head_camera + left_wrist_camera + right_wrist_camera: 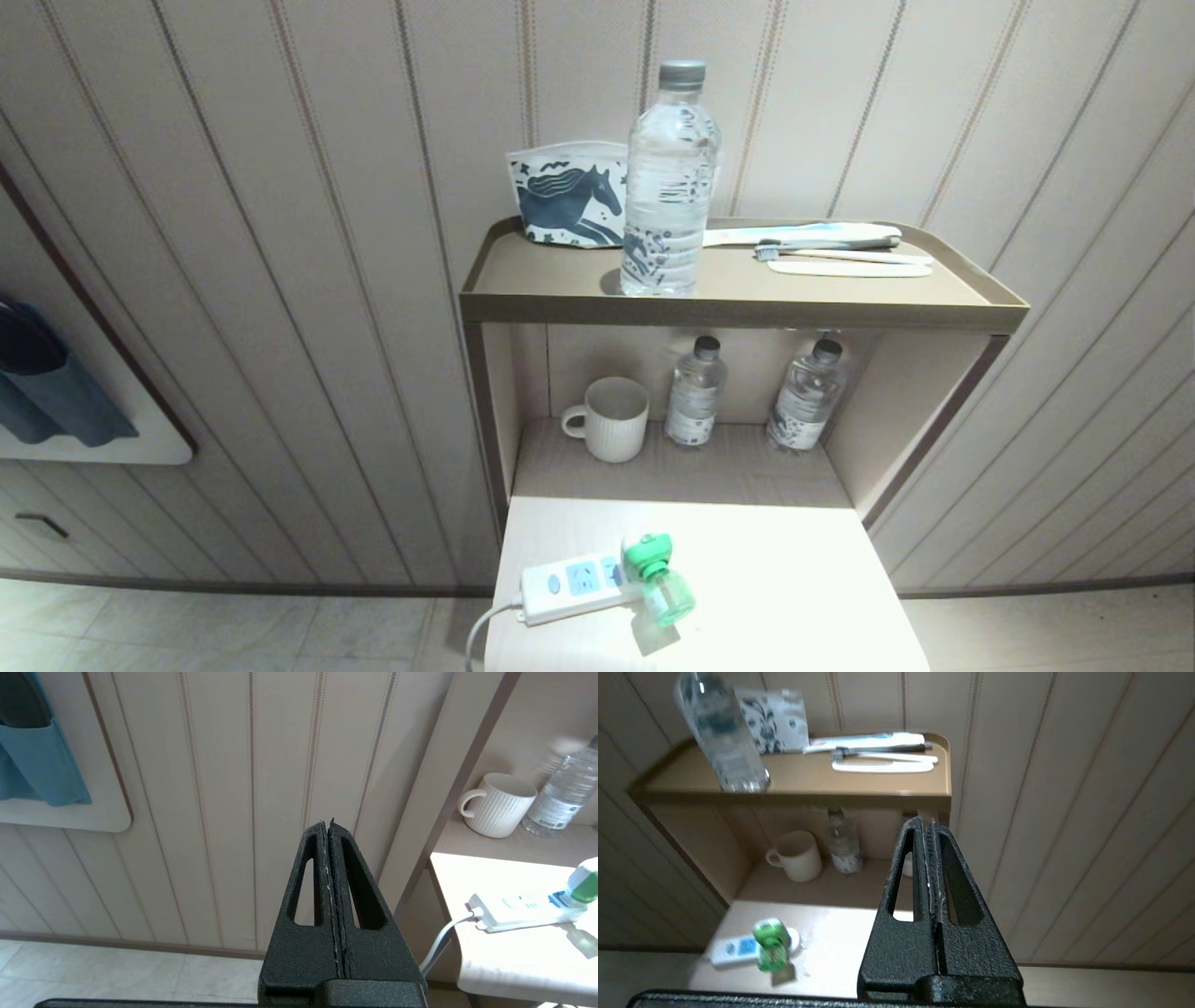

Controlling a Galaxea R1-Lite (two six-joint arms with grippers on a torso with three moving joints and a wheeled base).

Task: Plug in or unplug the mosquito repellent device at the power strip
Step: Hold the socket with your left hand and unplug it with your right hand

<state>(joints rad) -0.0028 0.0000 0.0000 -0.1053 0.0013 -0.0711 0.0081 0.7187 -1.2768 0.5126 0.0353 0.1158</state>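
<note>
Looking like a hotel or guest room w/ a toiletries corner: striped panel wall [280, 280] is running behind a small two-level stand [738, 313], tiled floor [233, 625] is showing below. Top tray is holding a water bottle [668, 182], horse-print pouch [568, 196], toothbrush [826, 247] & a white comb [850, 269]; lower shelf is carrying a ribbed mug [609, 418] & two small water bottles [695, 392]. A mosquito repellent device [658, 579] is sitting plugged into a power strip [574, 586] on the white top, and a blue cloth [47, 392] is hanging at the left.

open counter [794, 597] right of mosquito repellent device [659, 579], shelf [738, 313] overhanging behind
</note>
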